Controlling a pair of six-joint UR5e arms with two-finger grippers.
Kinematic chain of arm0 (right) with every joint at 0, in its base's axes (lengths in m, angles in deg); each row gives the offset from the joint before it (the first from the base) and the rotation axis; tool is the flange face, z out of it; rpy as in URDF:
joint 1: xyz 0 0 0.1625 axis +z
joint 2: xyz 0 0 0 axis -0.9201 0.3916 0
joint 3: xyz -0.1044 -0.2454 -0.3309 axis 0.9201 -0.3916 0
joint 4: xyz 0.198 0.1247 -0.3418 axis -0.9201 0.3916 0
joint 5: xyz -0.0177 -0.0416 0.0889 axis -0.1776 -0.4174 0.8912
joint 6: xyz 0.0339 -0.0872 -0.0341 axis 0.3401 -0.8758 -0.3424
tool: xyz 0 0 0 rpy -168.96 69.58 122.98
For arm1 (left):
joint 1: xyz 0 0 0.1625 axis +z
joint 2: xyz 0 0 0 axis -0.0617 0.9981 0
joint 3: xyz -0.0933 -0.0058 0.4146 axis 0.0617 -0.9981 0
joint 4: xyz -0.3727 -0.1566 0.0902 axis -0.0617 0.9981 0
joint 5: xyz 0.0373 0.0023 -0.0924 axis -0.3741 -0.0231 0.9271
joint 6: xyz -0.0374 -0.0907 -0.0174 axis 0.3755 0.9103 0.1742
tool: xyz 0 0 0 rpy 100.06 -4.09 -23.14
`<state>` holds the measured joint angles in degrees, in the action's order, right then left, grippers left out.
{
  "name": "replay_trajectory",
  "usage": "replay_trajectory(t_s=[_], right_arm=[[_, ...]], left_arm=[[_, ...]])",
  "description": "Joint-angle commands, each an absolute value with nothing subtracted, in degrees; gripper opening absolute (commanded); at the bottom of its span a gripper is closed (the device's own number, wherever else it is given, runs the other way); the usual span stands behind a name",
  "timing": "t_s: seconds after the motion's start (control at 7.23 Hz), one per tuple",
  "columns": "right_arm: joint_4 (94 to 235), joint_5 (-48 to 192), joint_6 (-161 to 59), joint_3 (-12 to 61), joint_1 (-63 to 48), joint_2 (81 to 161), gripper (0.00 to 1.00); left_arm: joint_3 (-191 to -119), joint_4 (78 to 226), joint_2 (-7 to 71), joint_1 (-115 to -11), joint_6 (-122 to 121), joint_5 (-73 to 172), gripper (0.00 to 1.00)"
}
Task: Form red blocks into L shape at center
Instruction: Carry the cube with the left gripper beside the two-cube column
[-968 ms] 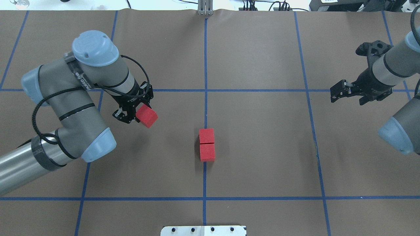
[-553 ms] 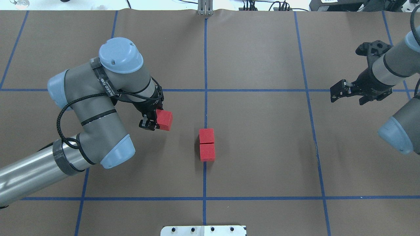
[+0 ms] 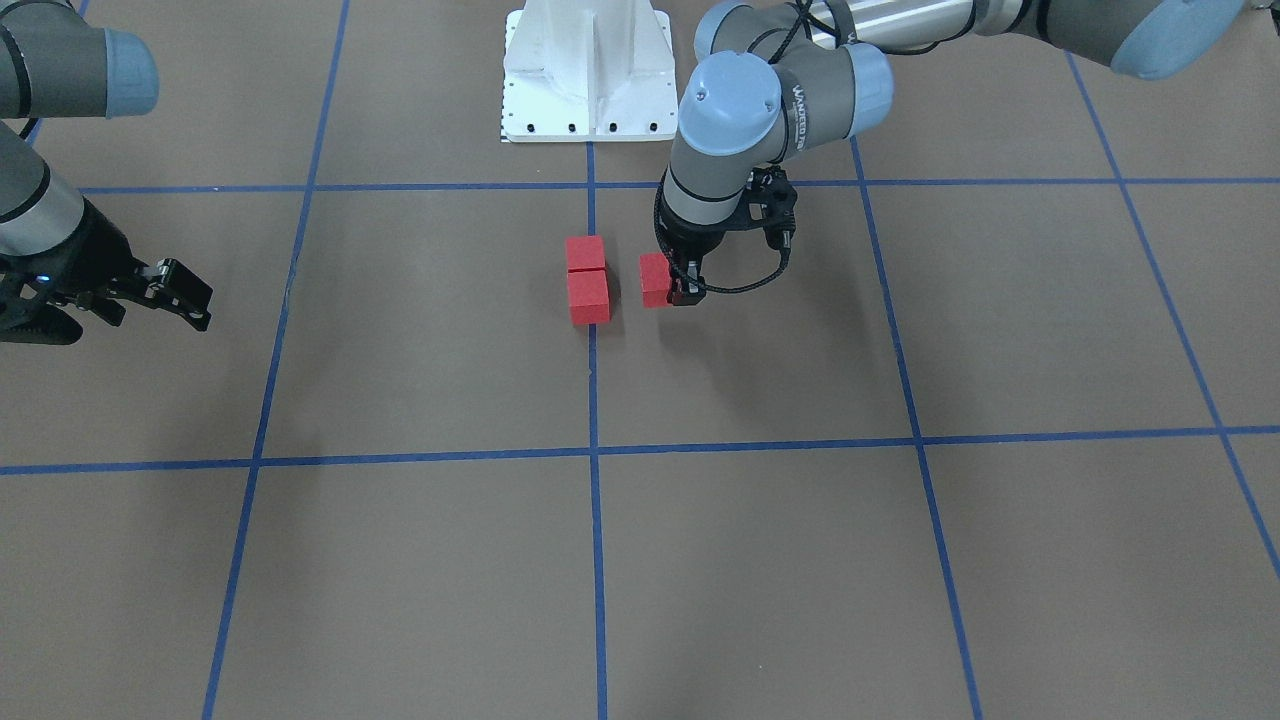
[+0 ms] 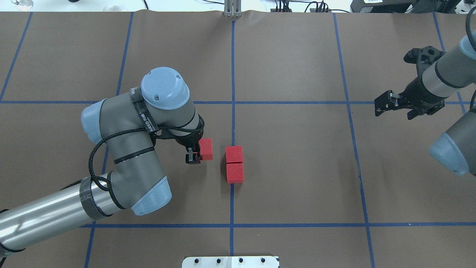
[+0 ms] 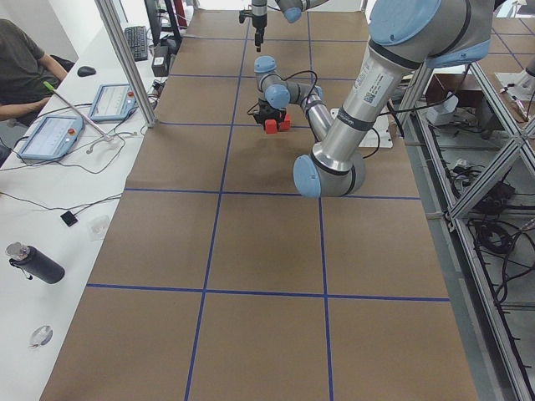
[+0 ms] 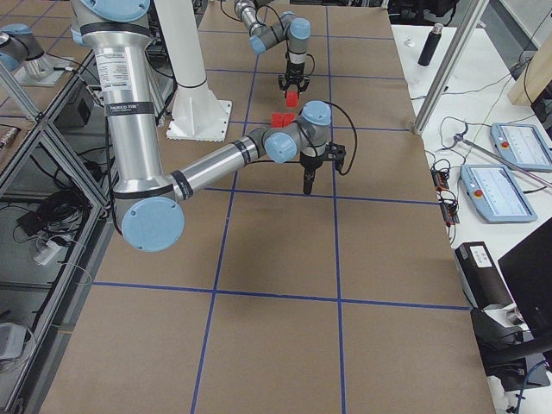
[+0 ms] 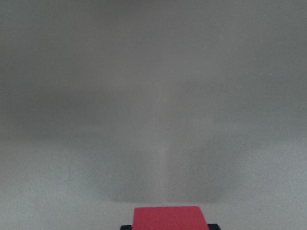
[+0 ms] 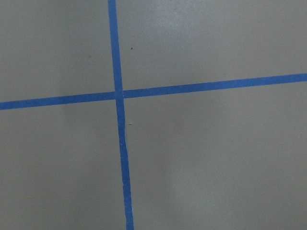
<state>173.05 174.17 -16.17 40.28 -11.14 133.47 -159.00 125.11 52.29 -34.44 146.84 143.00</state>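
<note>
Two red blocks (image 4: 234, 154) (image 4: 235, 173) lie touching in a line on the middle blue tape line, at the center (image 4: 232, 126) of the brown surface. They also show in the front view (image 3: 585, 253) (image 3: 589, 297). My left gripper (image 4: 200, 152) is shut on the third red block (image 4: 206, 148) and holds it just left of the far block, with a small gap. I cannot tell whether it touches the table. The left wrist view shows this block (image 7: 169, 218) at its bottom edge. My right gripper (image 4: 395, 108) is open and empty, far to the right.
The white robot base plate (image 4: 230, 261) sits at the near table edge. A metal post (image 4: 232, 9) stands at the far edge. A side desk with tablets (image 5: 50, 138), a bottle (image 5: 33, 263) and a seated person (image 5: 21, 63) lies beyond the table.
My left arm has swung right with the red block, from the left grid square to just beside the pair, and the block has turned square to them. The right arm has not moved.
</note>
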Motion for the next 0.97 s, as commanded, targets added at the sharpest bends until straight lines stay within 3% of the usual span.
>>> replay_trajectory(t_s=[0.0, 0.83], right_arm=[[173.0, 174.2, -16.0, 40.3, -11.1, 133.7, 1.0], [173.0, 174.2, -16.1, 40.3, -11.1, 133.7, 1.0]], left_arm=[[-158.2, 125.8, 52.7, -33.2, 148.7, 141.3, 0.0], [-155.8, 130.1, 53.2, -32.9, 148.5, 141.3, 0.0]])
